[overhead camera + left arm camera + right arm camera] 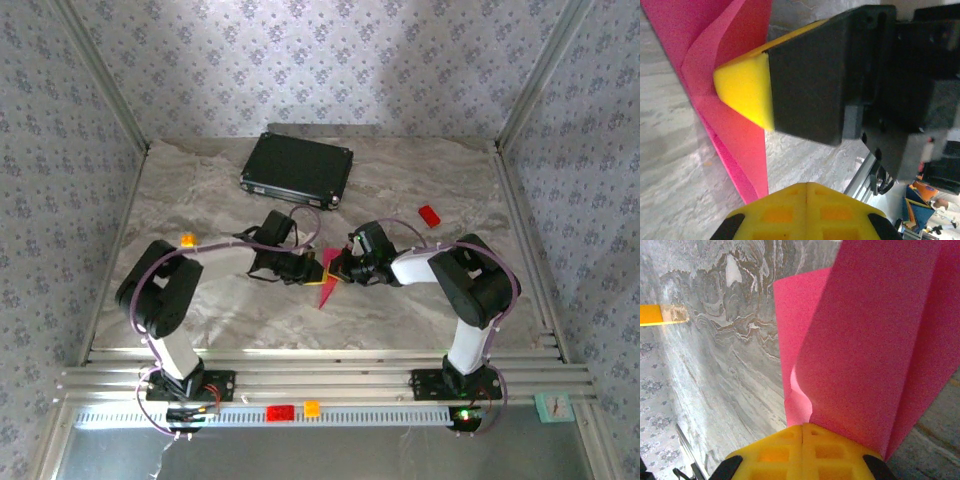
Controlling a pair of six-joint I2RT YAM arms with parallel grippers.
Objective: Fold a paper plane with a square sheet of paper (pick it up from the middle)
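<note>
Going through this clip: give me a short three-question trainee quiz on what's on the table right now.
1. True or false: the right claw is shut on the pink paper.
2. On which side of the table does the red block lie?
3. Which lies nearest the back wall? A black case, B red block, C pink paper.
Key: 1 true; 2 right; 3 A.
</note>
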